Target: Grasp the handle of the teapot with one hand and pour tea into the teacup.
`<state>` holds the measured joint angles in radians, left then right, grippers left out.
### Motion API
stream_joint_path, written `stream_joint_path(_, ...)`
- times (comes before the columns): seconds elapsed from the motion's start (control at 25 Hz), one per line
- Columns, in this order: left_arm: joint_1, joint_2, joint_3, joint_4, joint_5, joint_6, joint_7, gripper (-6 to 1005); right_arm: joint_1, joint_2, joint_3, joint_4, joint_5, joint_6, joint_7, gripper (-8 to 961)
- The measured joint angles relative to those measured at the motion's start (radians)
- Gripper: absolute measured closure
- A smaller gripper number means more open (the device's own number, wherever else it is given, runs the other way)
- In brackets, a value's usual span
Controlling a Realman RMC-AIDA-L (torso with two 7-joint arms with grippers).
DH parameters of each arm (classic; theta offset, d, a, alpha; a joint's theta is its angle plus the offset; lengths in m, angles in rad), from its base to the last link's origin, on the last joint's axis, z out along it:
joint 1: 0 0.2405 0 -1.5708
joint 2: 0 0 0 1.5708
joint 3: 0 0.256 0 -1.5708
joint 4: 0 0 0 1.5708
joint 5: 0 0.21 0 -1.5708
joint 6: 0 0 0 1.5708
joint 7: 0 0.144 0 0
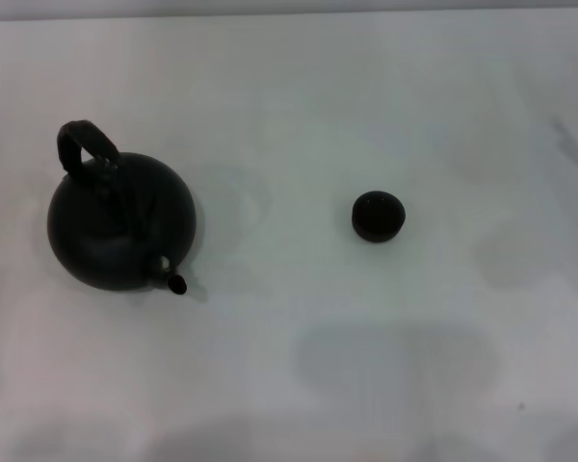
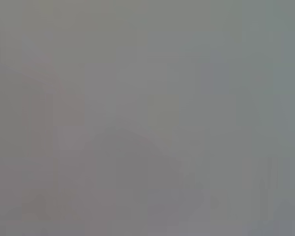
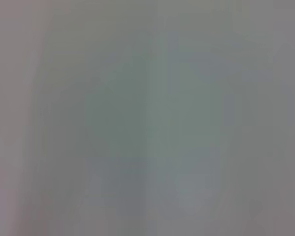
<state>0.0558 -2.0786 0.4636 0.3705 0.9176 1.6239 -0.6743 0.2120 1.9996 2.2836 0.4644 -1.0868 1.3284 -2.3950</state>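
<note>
So here's your setup: the teapot [image 1: 120, 229] sits at the left middle of the head view, upright on the surface [image 1: 299, 96], with its handle [image 1: 85, 146] arching up toward the upper left and the spout [image 1: 175, 281] poking toward the lower right. That aims the spout in front of the teacup [image 1: 378, 216], which sits well apart, right of centre, so I'd guess you can't lift and tip without some turning. Nothing's holding the pot.

Neither gripper shows up in any view, so you can't tell what the fingers are doing; both wrist views are just blank grey.

The surface is plain white with soft shadows near the bottom edge. No room is visible beyond it.
</note>
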Motion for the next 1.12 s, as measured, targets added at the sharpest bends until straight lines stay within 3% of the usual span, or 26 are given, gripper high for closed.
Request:
stream_joint_path(0.12, -0.01, 0.0, -0.007, -0.024, -0.013, 0.001, 0.02, 460, 0.003, 0.002, -0.004, -0.112, 0.115, -0.005, -0.122, 128)
stream_joint_path(0.28, -0.031, 0.0, -0.008, -0.063, -0.037, 0.0, 0.061, 461, 0.006, 0.002, -0.004, -0.152, 0.179, -0.044, -0.161, 128)
stream_joint_path(0.68, -0.07, 0.001, -0.004, -0.133, -0.036, -0.021, 0.112, 463, 0.011, 0.006, -0.001, -0.167, 0.226, -0.186, -0.22, 128)
stream_joint_path(1.12, -0.058, 0.0, 0.0, -0.14, -0.004, -0.014, 0.121, 464, 0.004, 0.005, -0.002, -0.169, 0.237, -0.053, -0.295, 128)
